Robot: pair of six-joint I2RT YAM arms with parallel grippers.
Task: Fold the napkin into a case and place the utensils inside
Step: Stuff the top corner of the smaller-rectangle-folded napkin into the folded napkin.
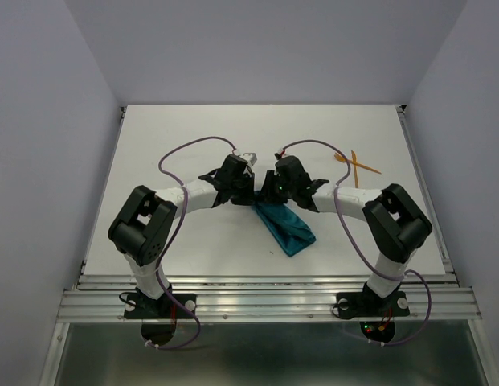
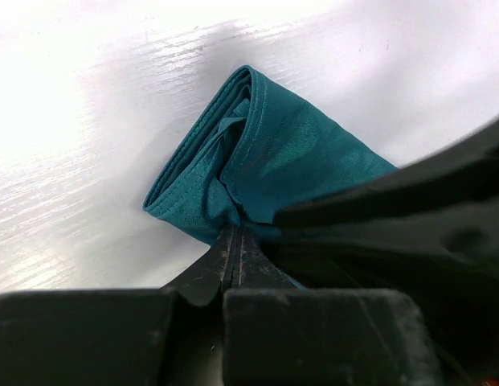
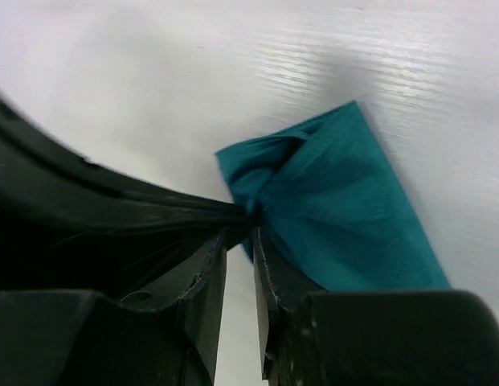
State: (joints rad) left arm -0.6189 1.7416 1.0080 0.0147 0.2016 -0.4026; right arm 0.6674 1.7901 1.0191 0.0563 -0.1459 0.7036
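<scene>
One table: a white, flat table (image 1: 193,137) with a faint wood grain, pale panels on three sides, and a ribbed aluminium rail (image 1: 265,301) along its near edge.
Two arms: the black-and-white left arm (image 1: 145,225) and right arm (image 1: 398,225) rise from the rail, bend inward and meet nose to nose near the middle of the table. A thin purple cable (image 1: 189,149) loops off each.
Napkin: a teal blue-green napkin (image 1: 288,229) of thin soft cloth, folded into a narrow layered strip, lies flat near the middle of the table. It runs on a slant from under the two wrists toward the near right. Its far end is bunched and puckered where both sets of fingers meet it.
Left gripper: the black two-finger left gripper (image 2: 235,237) has its jaws pressed fully together, with a gathered fold of the napkin's hemmed end pinched at the tips.
Right gripper: the black right gripper (image 3: 247,233) meets the same end from the other side. Its jaws stand a little apart, and white table shows through the slot between the fingers (image 3: 273,273). The puckered cloth sits right at the tips, and I cannot tell whether any of it is caught there.
Utensils: two slender orange plastic utensils (image 1: 355,166) lie crossed on the far right of the table, well apart from the napkin and both grippers. They are too small to tell which is the fork.
</scene>
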